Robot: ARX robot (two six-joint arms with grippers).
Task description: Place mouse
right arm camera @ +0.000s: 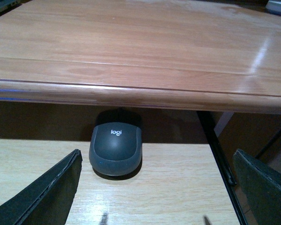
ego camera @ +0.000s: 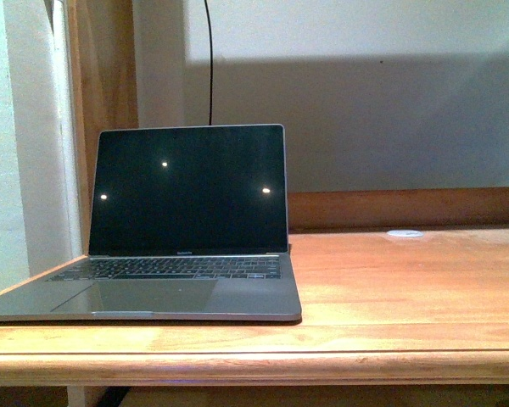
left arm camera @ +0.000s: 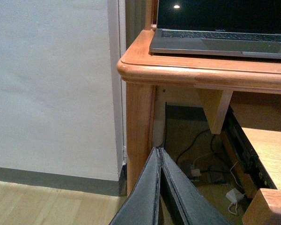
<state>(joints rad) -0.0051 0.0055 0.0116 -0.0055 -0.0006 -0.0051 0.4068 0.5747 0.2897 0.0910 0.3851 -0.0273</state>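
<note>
Mouse (right arm camera: pixel 115 150) far end tucked in shadow under worktop (right arm camera: pixel 131 89) lip. Laptop (ego camera: pixel 187 186) front left corner cropped by frame edge. White disc (ego camera: pixel 405 232) at worktop rear too small to identify. Right gripper (right arm camera: pixel 157 154) jaws cropped at bottom edge. Cable (ego camera: pixel 209 59) top end leaves frame.

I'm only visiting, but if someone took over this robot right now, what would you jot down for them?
Left gripper: shut, empty, low beside the desk leg.
Right gripper: open, empty, facing the mouse, not touching it.
The mouse lies on the pull-out shelf under the desk top; the laptop stands open on top.
Done: nothing placed yet.
Left: grasp the mouse, lift it, probably set it beside the laptop.
</note>
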